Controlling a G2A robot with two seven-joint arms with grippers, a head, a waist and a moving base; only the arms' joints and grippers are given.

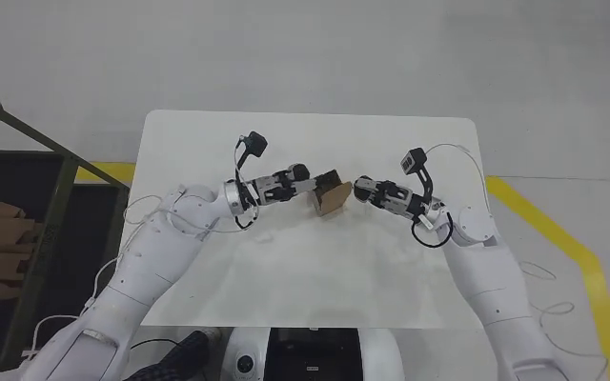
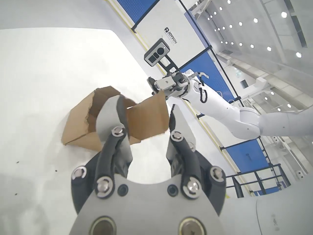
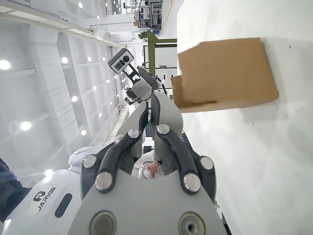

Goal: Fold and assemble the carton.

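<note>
Mid-frame in the top view, on the white table: brown carton, partly unfolded, resting on the tabletop, open end with a ragged rim turned upward. Flanked by an arm on each side.

From the left of the frame, left gripper spread wide: one finger at the carton's open mouth, the other outside it, a loose flap standing between them, not pinched.

From the right of the frame, right gripper pressed together, holding nothing, tips just beside the flap's upper corner. Cannot tell whether touching.

In the right wrist view, carton's closed flat side at upper right of the frame.
</note>
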